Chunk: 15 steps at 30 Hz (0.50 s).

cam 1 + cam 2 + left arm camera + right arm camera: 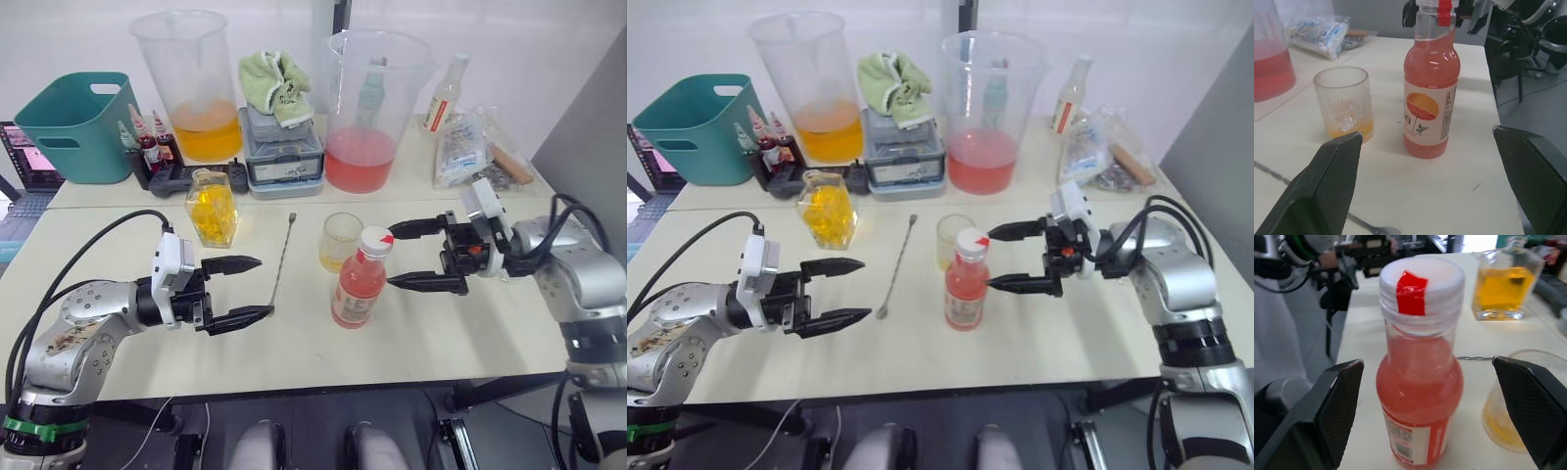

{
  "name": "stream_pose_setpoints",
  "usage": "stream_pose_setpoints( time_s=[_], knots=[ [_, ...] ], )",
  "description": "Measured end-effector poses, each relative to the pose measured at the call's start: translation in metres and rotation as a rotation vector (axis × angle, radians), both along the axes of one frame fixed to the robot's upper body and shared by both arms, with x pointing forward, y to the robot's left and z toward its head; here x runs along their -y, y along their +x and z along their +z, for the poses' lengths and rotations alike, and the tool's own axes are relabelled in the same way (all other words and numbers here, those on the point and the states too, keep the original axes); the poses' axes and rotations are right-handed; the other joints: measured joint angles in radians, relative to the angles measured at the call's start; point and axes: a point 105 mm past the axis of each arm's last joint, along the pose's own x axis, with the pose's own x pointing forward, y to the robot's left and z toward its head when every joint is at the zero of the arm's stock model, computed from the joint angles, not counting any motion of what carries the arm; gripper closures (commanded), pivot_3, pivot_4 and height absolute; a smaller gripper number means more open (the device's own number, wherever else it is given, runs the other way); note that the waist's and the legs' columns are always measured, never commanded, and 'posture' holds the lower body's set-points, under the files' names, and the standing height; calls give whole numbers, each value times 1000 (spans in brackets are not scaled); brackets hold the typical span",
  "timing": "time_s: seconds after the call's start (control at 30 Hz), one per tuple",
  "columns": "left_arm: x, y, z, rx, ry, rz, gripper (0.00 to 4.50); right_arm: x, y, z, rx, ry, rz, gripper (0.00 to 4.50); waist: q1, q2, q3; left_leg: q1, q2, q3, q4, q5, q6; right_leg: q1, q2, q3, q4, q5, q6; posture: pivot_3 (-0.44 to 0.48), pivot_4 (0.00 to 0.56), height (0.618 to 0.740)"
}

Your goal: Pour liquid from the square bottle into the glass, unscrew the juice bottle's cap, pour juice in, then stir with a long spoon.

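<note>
Slim clear plastic juice bottle (361, 278) of pink-red liquid, orange-red label, stands upright mid-worktop (441, 333); its round white screw cap (376, 239), marked with a red tab, is on. Your right gripper (415, 257) sits just beside the bottle on its right, at cap-to-shoulder height, jaws spread wide and empty — one finger on the far side, one on the near side, tips pointing at the neck. Bottle's long axis is vertical, so the jaws lie across it. Your left gripper (239, 291) hovers well apart on the far side, jaws likewise wide open and empty. The right arm is clearly the nearer one.

Small ribbed clear tumbler (341, 241) with a little yellow liquid stands just behind the bottle. I'd judge cap removal comes next — expect to steady the body before twisting.
</note>
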Motion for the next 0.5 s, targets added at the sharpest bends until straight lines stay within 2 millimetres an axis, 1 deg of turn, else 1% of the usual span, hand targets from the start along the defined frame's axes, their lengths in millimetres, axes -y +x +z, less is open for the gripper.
stream_pose_setpoints(
  time_s=[0.13, 0.3, 0.4, 0.5],
  knots=[
    [-3, -8, -1, -15, 1, 28, 0, -14, 9, -3, -10, 17, 67, 28, 1, 0, 0, 0, 0, 0, 0, 0, 0, 0, -1, 0, 0, 0, 0, 0, 150, 740],
    [-8, -10, 1, -9, 5, 62, 0, -23, 11, -4, -28, 30, 105, 28, 7, 0, 0, 0, 0, 0, 0, 0, 0, 0, -1, -1, 1, 0, 0, 0, 150, 740],
    [-5, -12, 3, -2, -2, 55, 0, -26, 9, -5, -52, 54, 124, 791, 7, 0, 0, 0, 0, 0, 0, 0, 0, 0, -2, -1, 1, 0, 0, 0, 150, 740],
    [-5, -13, 4, -1, -8, 53, 0, -26, 8, -4, -72, 68, 133, 1855, 7, 0, 0, 0, 0, 0, 0, 0, 0, 0, -2, -1, 1, 0, -1, 0, 150, 740]
  ],
)
